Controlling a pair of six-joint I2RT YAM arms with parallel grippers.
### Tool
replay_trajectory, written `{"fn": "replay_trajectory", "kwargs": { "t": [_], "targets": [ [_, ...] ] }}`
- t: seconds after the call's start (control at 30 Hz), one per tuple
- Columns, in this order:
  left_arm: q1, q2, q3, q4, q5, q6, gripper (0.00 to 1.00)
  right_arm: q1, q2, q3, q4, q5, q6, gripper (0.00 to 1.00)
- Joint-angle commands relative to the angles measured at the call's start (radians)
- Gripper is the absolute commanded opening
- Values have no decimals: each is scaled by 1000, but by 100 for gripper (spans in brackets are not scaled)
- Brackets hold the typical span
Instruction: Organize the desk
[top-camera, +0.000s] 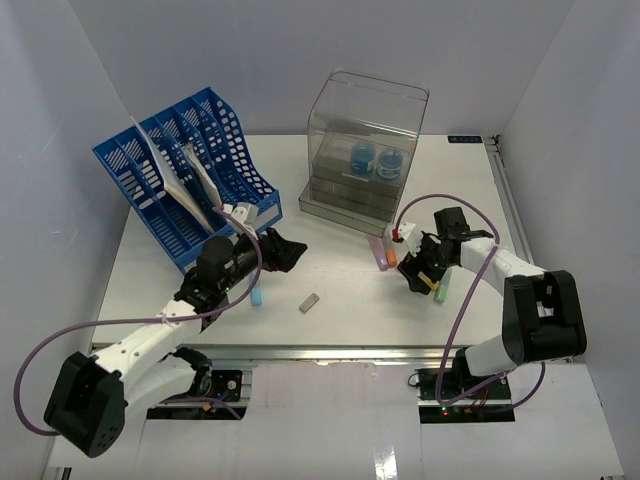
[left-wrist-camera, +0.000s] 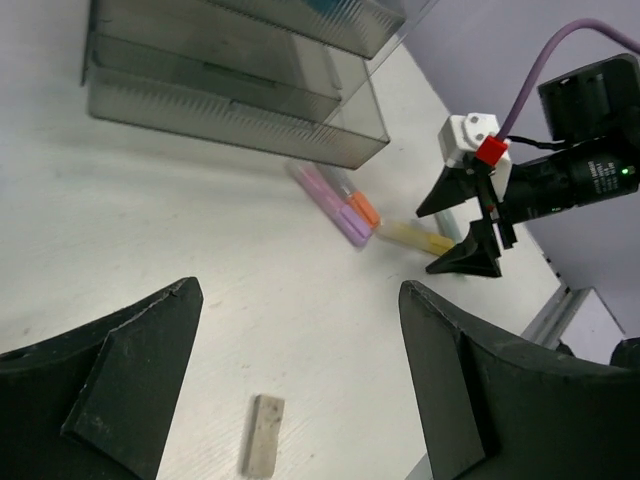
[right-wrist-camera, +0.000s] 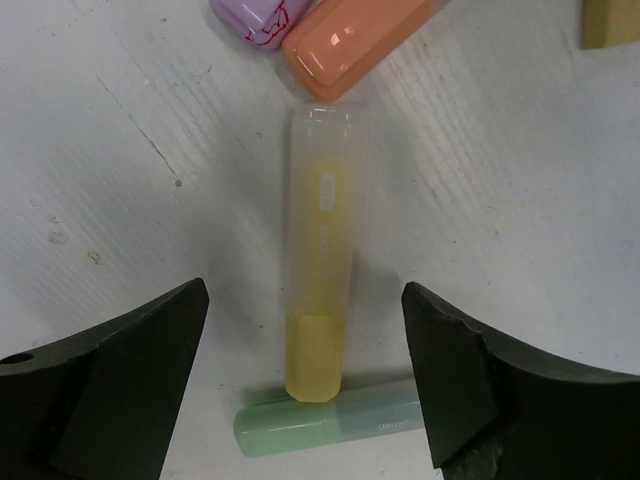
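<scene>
Bench (top-camera: 340, 285) is white and flat. It lies under both tools, with pale walls (top-camera: 250, 60) around it.

The left tool (top-camera: 292, 250) is spread wide and holds nothing. It hangs well above the bench. A small tan block (top-camera: 310, 302) lies flat on the bench near this tool and does not touch it. From the tool's own camera, the block shows in the gap between its two fingers (left-wrist-camera: 120, 380). Just beside this tool, back toward its arm, lies a little light blue thing (top-camera: 256, 296). It may be a pen cap, but it is too small to be sure. Behind the left tool stands a blue file rack (top-camera: 190, 170) with papers (top-camera: 165, 170) in it.

The right tool (right-wrist-camera: 305, 300) is spread wide too and pinches nothing. A yellow marker (right-wrist-camera: 320, 230) lies on the bench right between its two fingers, with a gap on each side. A green marker (right-wrist-camera: 330, 425) lies across the near end of the yellow one and touches it. At the far end, past the tips, an orange marker (right-wrist-camera: 350, 40) touches the yellow one. A purple marker (right-wrist-camera: 255, 20) lies next to the orange one. Farther out past the right tool stands a clear drawer box (top-camera: 365, 140) with two blue things (top-camera: 362, 157) inside.
</scene>
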Motion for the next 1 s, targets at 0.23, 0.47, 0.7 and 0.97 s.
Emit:
{"fn": "replay_trajectory", "kwargs": {
  "t": [0.23,0.47,0.7,0.97],
  "targets": [
    [4,-232,-123,-369,-305,-65,90,15,41,-22,-7,-36,-28,36],
    [4,-209,-119,-481,-436,-118,90,15,0,-19,-62,-54,-64,8],
    [4,-179,-92,-538,-561,-111,90,20,-171,83,-208,-188,-158,8],
    [4,-40,-37,-547,-596,-118,90,198,-105,337,-113,-133,-11,8]
  ]
}}
